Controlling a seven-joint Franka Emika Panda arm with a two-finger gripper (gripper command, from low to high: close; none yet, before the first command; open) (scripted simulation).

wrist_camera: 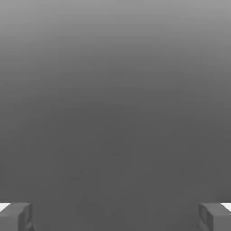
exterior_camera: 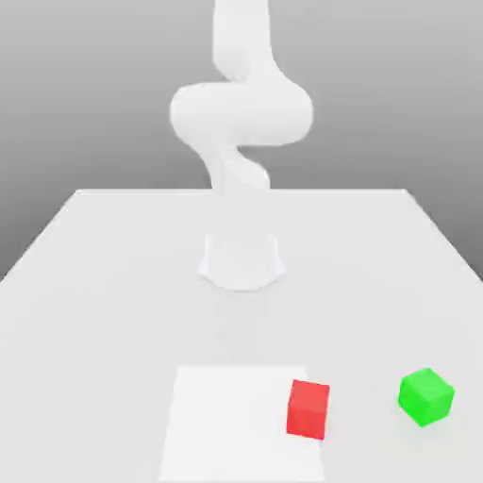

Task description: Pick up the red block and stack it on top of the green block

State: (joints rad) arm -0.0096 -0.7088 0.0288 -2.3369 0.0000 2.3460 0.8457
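Spread wide, with nothing between its fingertips, the hand [wrist_camera: 115, 217] appears in the hand view as two dark fingers standing well apart, a plain grey expanse beyond them. No block lies between them, so the grasp has presumably yet to be made; fingers parted like this are suited to receiving a block, though the hand would first have to be brought over it.

In the exterior view, the white arm [exterior_camera: 241, 113] rises from its base on the pale surface [exterior_camera: 113, 311], well away from both blocks. The red block [exterior_camera: 308, 409] rests at the edge of a white square patch [exterior_camera: 236, 424], toward the exterior view's right. The green block [exterior_camera: 426, 396] sits farther to that side, off the patch and turned at a different angle. A clear gap separates the two, which probably leaves room for a finger on either side of the red one. Green seems to serve as the base of the stack, so it is best left undisturbed. Its turned pose suggests that the hand may need to rotate before release if the faces are to line up; set down off-centre, red could tip.
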